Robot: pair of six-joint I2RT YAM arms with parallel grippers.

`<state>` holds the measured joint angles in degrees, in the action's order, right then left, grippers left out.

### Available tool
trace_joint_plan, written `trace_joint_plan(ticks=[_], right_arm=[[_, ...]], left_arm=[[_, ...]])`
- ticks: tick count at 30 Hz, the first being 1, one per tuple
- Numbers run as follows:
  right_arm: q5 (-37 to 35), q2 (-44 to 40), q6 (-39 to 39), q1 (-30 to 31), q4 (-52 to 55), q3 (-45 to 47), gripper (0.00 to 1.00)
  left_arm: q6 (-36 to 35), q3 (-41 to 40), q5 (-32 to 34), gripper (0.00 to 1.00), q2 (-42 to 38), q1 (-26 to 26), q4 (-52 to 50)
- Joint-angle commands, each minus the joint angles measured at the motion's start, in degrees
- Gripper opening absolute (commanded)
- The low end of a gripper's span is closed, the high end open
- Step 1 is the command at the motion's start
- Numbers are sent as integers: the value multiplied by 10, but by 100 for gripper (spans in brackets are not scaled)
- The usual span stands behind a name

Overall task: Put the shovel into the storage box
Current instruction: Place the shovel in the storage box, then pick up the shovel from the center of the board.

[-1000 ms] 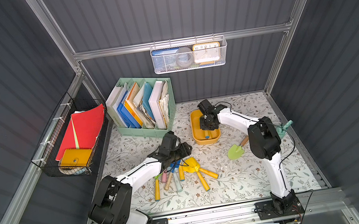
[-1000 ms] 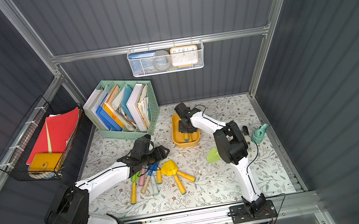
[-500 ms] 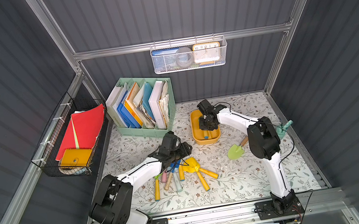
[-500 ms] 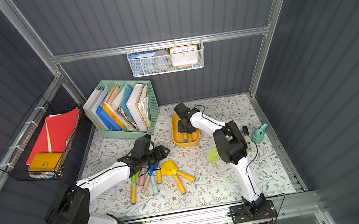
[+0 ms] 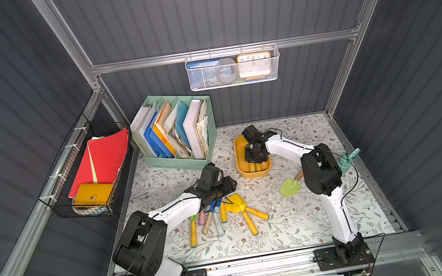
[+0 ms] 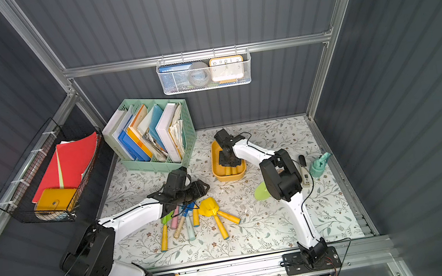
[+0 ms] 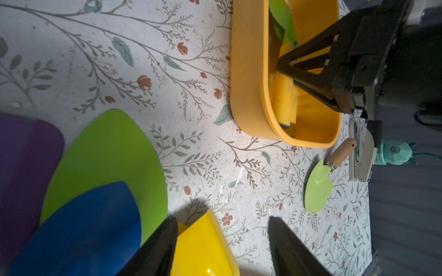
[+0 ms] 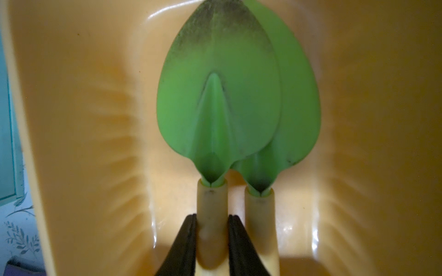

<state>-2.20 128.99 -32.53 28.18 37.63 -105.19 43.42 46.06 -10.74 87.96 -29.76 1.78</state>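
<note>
Right wrist: right tool clamped on green shovel handle, inside storage box; left tool jaws apart.

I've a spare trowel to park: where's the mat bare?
Bare mat: front strip between shovel pile and right arm; back right corner behind that arm. Crowded: the pile under the left gripper, and the storage box, where the right gripper grips a shovel.

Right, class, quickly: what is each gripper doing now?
Left gripper: open, holding nothing.
Right gripper: closed on the handle of the green shovel, in the storage box.
</note>
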Motion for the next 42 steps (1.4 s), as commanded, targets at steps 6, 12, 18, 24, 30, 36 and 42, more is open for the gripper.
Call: trace_joint_plan(ticks=[6, 12, 18, 24, 30, 36, 42], right_arm=[[11, -18, -7, 1, 3, -3, 38], [17, -43, -3, 5, -6, 14, 40], [24, -76, 8, 15, -11, 38, 40], [28, -125, 20, 25, -17, 85, 42], [45, -170, 23, 27, -37, 143, 44], [39, -207, 23, 29, -45, 195, 44], [33, -273, 18, 30, -73, 278, 44]], left_arm=[[7, 3, -9, 65, 7, -1, 8], [10, 0, -9, 65, 3, -1, 10], [16, 3, 1, 66, 0, -1, 12], [22, -1, 2, 65, -3, -1, 9], [25, -2, -8, 65, 6, -2, 23], [30, 8, -21, 65, 18, -3, 38], [29, 12, -23, 65, 23, -8, 38]])
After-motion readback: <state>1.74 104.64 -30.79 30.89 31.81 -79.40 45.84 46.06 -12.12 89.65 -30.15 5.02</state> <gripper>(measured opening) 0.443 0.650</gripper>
